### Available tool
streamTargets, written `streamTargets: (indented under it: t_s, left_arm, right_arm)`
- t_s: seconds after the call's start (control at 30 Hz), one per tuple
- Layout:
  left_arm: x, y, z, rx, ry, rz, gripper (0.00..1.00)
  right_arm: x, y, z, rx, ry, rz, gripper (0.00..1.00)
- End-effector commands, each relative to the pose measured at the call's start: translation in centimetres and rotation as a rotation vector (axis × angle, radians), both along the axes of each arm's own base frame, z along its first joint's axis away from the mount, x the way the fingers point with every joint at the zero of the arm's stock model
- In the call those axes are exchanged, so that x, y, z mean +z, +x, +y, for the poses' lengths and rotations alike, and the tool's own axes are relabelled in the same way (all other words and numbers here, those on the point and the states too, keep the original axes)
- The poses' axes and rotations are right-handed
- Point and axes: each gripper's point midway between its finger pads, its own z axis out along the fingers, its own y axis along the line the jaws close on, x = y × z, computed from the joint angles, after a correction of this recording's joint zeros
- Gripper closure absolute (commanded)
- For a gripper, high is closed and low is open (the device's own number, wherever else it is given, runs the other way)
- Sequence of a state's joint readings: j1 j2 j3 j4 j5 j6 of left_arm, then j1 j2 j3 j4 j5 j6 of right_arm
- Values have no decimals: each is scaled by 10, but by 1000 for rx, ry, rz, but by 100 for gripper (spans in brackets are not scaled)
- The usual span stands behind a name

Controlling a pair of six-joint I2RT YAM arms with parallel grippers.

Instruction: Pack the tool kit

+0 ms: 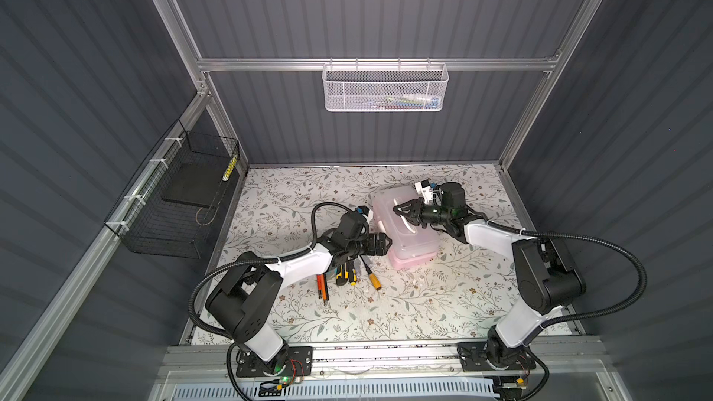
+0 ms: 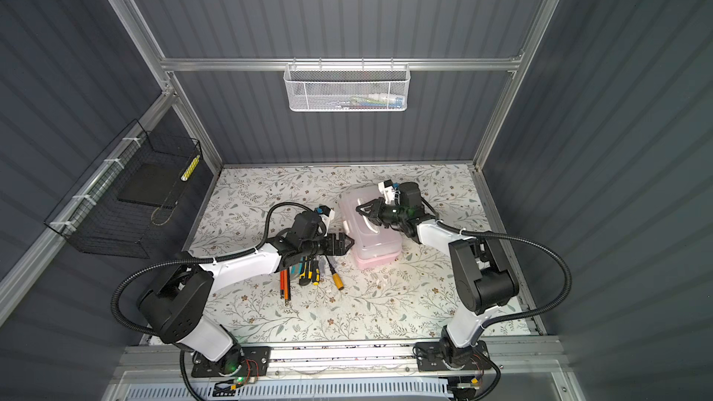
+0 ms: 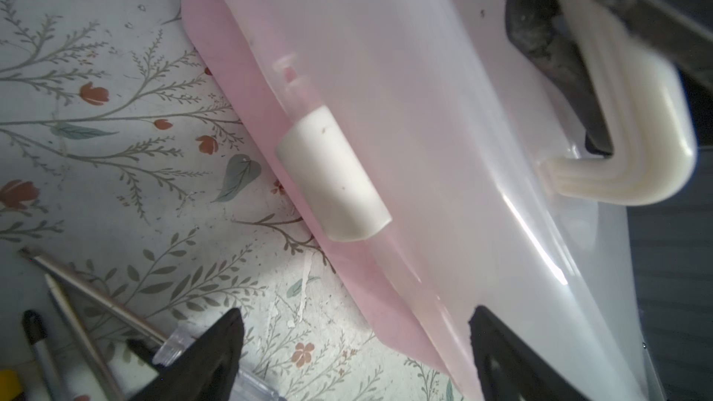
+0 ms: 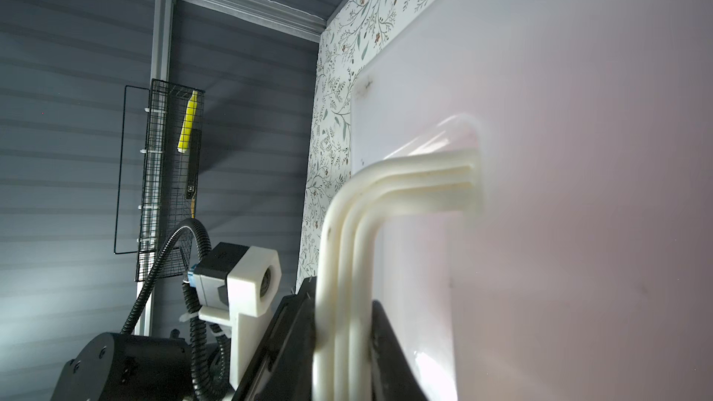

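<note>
the right tool [image 1: 402, 216] is pinched narrow on the white c-shaped plastic handle [image 4: 386, 194]. this handle stands on the frosted clear lid [image 1: 414, 239] of the small rectangular plastic tool kit box [image 2: 376, 243]. in the right wrist view its black fingers [image 4: 293, 325] press the handle from both sides. the box, lid over its pink base [image 1: 412, 262], rests on the floral-patterned table [image 1: 424, 302], under the right tool and directly ahead of the left tool [image 1: 387, 243]. the left tool's jaws stand wide and hold nothing. their tips are just beside the box's long side, facing the white plastic latch [image 3: 332, 175]; whether they touch the box cannot be told. beneath and on the near side of the left tool a loose cluster lies on the table, outside the box: slim orange-handled screwdrivers [image 1: 322, 288], a yellow-and-black utility knife [image 1: 341, 275] and a yellow-handled screwdriver [image 1: 373, 278].
</note>
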State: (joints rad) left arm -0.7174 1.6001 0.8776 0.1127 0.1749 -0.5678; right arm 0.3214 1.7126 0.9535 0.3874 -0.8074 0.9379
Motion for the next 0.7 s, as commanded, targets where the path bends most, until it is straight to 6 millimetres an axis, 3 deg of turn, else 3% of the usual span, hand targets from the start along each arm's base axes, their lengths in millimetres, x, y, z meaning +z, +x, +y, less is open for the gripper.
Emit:
streamTargets:
  t_s: [0.0, 0.33, 0.67]
  left_arm:
    - [18, 10, 6, 23, -32, -47, 8]
    - [17, 39, 28, 94, -141, 20, 10]
    - [6, 68, 85, 273, -204, 12, 10]
  right_arm:
    - [-22, -20, 11, 75, 43, 134, 100]
    - [-13, -16, -3, 63, 99, 131, 100]
    - [-1, -16, -14, 64, 166, 113, 100]
